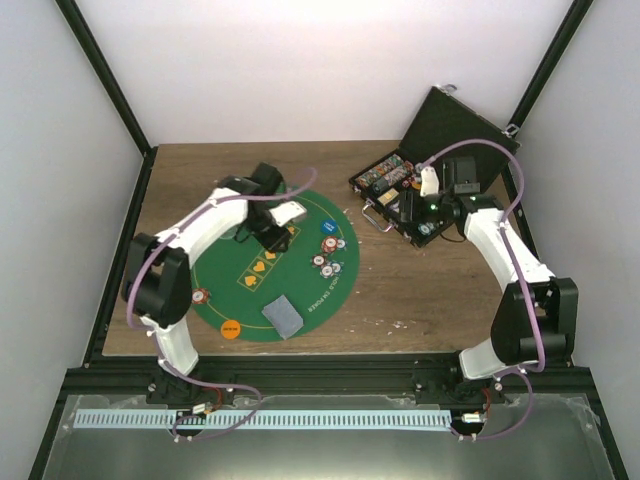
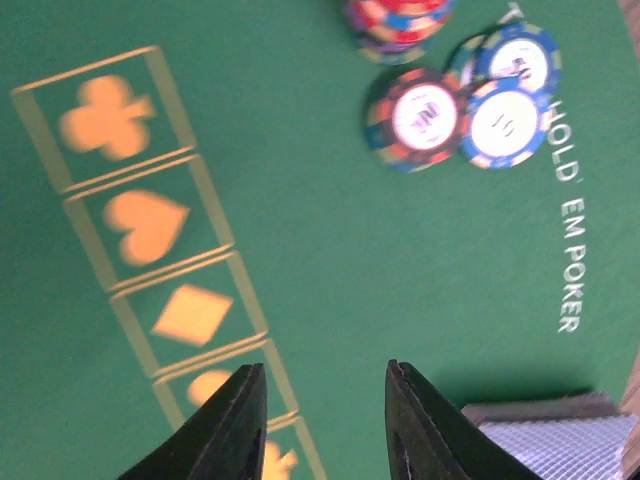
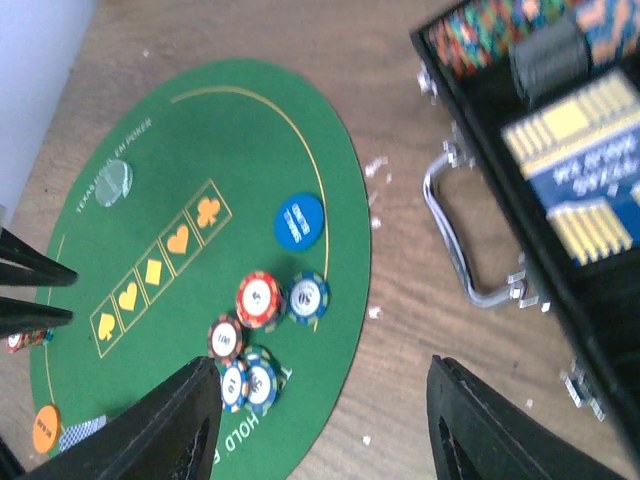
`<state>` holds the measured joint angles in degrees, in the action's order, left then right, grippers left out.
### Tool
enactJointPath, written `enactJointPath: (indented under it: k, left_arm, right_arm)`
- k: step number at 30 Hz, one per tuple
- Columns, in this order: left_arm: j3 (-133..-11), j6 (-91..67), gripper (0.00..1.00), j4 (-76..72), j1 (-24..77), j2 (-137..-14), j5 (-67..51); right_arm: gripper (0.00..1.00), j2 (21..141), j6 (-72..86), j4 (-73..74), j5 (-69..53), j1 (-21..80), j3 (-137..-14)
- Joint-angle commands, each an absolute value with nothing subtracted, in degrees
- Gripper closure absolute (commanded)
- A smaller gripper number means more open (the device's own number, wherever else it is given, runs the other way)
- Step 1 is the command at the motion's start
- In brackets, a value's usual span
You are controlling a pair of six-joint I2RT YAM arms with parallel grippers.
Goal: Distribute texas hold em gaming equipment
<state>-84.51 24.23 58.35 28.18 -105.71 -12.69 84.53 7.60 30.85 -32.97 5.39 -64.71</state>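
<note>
left jaws: narrow gap, empty, over mat (image 2: 330, 250) | right jaws: wide, empty | card stack (image 2: 560, 445): cut off at left-wrist edge | chips (image 2: 430, 115): on mat, blurred | blue disc (image 3: 299, 221): on mat, lettering unreadable

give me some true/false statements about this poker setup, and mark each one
1. The black case stands open. True.
2. The blue disc lies on bare wood. False: it lies on the green mat.
3. The left gripper holds a card. False: nothing sits between its fingers, which hang over the mat.
4. The orange disc sits at the mat's near edge. True.
5. The right gripper is open and empty. True.
6. The mat carries no poker chips. False: several lie on it.
</note>
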Motion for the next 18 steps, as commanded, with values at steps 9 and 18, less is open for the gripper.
enactJointPath:
  k: [9,18]
  left_arm:
    - [-84.34,21.38,0.36,64.37,4.86,-94.03,-18.40]
    - [-77.82,24.06,0.15,62.80,1.65,-85.36,-28.30]
  right_arm:
    - [0.40,81.50,4.54,29.59,-37.75,6.73,-71.54]
    - [0.03,80.62,4.46,33.93,-29.92,17.93,-71.13]
